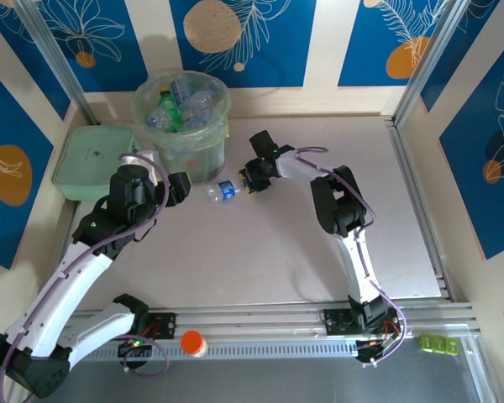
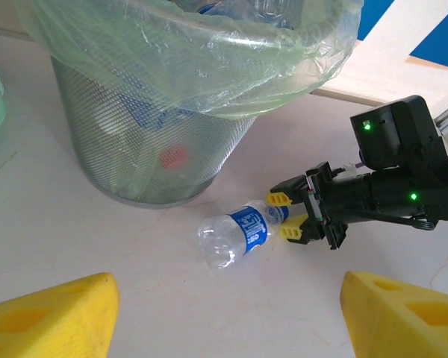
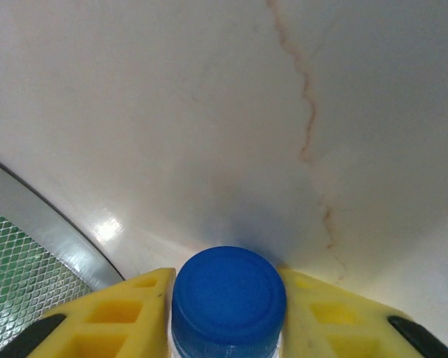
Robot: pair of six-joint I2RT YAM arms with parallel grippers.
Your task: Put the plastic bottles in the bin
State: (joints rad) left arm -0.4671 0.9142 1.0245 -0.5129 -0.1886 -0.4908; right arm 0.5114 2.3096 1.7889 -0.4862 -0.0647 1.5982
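From above, the bin [image 1: 182,117] stands at the back of the counter [image 1: 277,252]. One bottle [image 1: 221,191] lies just in front of it, and the right claw [image 1: 249,181] is clamped on its cap end.

From the left wrist, the left claw [image 2: 228,294] has its yellow fingers wide apart.

From the right wrist, the blue cap [image 3: 228,294] sits squeezed between two fingers [image 3: 119,317].

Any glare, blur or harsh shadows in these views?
Top external: even light, no hard shadows. Left wrist: bottle sharp, own yellow fingers soft at the bottom edge. Right wrist: small glare spot on the table, blue cap in focus.
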